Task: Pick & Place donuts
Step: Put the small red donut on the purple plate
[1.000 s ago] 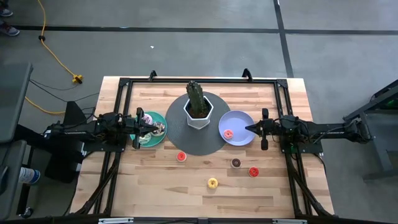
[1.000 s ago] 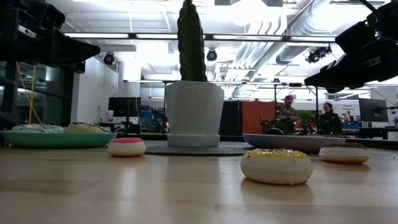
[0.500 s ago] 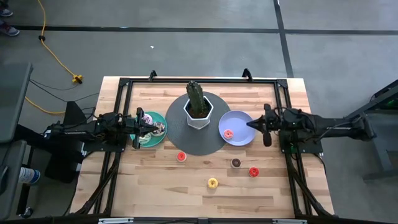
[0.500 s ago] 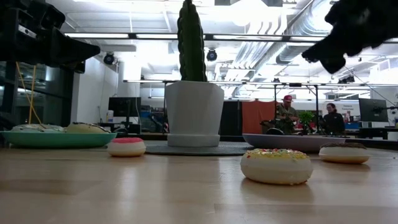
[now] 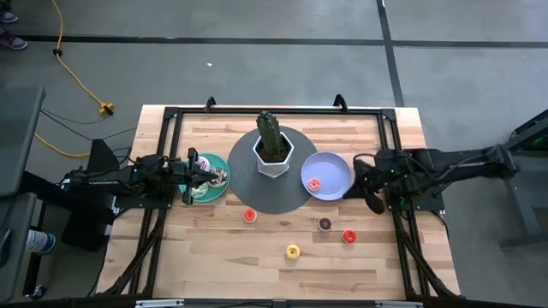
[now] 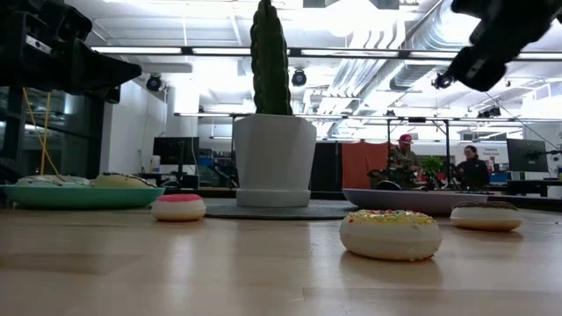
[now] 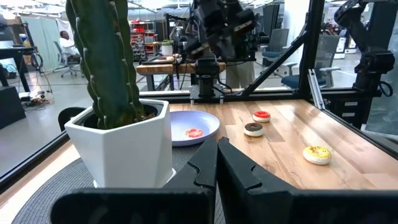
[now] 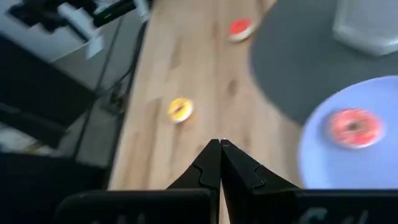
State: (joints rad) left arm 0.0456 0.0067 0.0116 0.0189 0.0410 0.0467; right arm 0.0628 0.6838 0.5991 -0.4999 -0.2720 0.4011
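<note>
At four o'clock from the lavender plate [image 5: 326,174], right gripper [image 5: 374,204], fingers closed and empty; brown donut [image 5: 325,224] at its seven o'clock, red donut [image 5: 348,236] at six; left gripper [image 5: 211,176] closed over the teal plate [image 5: 204,190].

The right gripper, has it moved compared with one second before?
Yes. In the high view the right gripper has swung from beside the lavender plate toward the table's front edge, nearer the brown donut, fingers shut.
</note>
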